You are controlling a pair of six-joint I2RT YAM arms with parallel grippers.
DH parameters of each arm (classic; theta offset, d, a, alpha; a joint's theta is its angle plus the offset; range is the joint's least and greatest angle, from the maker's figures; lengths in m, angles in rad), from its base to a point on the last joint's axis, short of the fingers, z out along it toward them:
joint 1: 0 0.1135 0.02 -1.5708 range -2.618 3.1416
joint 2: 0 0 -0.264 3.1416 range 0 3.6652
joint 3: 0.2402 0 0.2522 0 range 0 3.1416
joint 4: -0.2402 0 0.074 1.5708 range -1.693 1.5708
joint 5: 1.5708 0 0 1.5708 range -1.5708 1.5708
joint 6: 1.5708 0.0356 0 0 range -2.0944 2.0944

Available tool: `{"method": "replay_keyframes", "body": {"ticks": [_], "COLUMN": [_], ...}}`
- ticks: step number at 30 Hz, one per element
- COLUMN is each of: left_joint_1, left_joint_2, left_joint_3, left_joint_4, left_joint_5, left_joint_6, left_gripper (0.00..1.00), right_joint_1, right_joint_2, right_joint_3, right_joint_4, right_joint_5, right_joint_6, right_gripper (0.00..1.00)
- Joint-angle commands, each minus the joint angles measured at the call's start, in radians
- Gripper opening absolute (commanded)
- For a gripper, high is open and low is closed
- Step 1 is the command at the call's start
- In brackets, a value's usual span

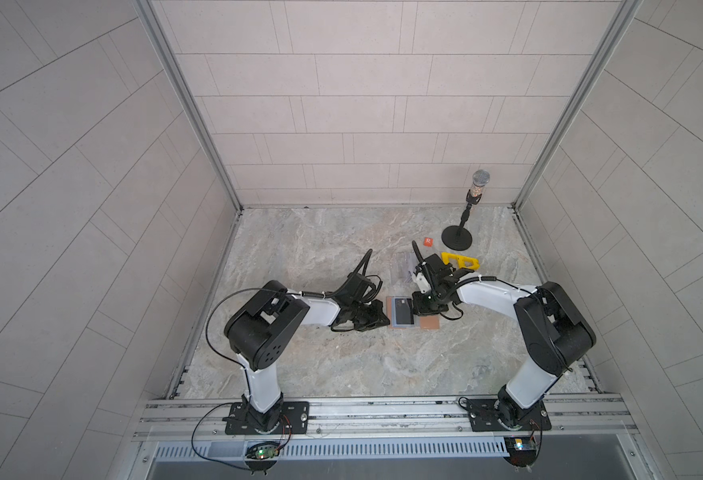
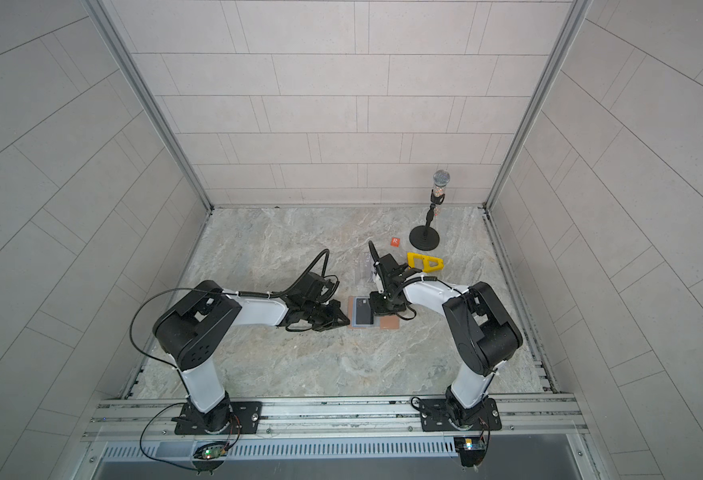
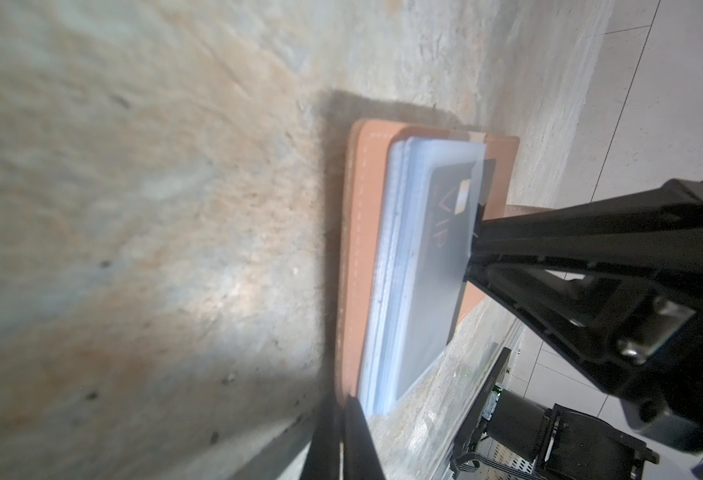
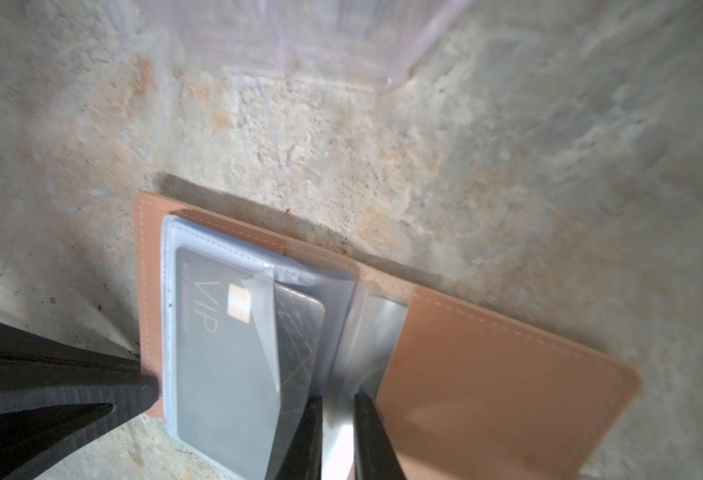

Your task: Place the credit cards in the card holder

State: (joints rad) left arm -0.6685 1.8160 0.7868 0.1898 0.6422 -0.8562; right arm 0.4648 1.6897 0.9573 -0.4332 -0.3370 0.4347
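Card holder open, black card sleeved; right end effector pinches clear sleeve.

Oddments on the marble table
Microphone on its round-based stand, orange square marked R, yellow plastic piece, and perhaps a clear acrylic stand nearby.

We hold both arms bent at the elbow and reaching inward toward each other. Our left arm lies low and nearly level. At its end the left gripper has its jaws pressed together, and its tips aim at the right gripper just ahead of them, near but apart. Our right arm reaches from the opposite side with its wrist bent, so that gripper tilts downward. Its fingers stand almost together, pinching a clear sleeve between them.
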Motion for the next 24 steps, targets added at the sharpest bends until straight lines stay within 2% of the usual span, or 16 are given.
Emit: {"method": "replay_keyframes", "body": {"ticks": [1, 16, 24], "left_joint_1": [-0.017, -0.017, -0.017], "left_joint_2": [0.015, 0.013, 0.007], "left_joint_3": [-0.017, -0.016, -0.016], "left_joint_4": [-0.081, -0.081, -0.094], "left_joint_5": [-0.033, -0.033, -0.041], "left_joint_6": [0.017, 0.019, 0.028], "left_gripper": [0.0, 0.0, 0.0], "right_joint_1": [0.006, 0.007, 0.007], "right_joint_2": [0.003, 0.009, -0.031], "right_joint_3": [-0.01, -0.018, 0.021], "right_joint_4": [0.014, 0.041, -0.071], "right_joint_5": [-0.029, -0.086, 0.052], "right_joint_6": [0.018, 0.021, -0.016], "right_gripper": [0.17, 0.18, 0.2]}}
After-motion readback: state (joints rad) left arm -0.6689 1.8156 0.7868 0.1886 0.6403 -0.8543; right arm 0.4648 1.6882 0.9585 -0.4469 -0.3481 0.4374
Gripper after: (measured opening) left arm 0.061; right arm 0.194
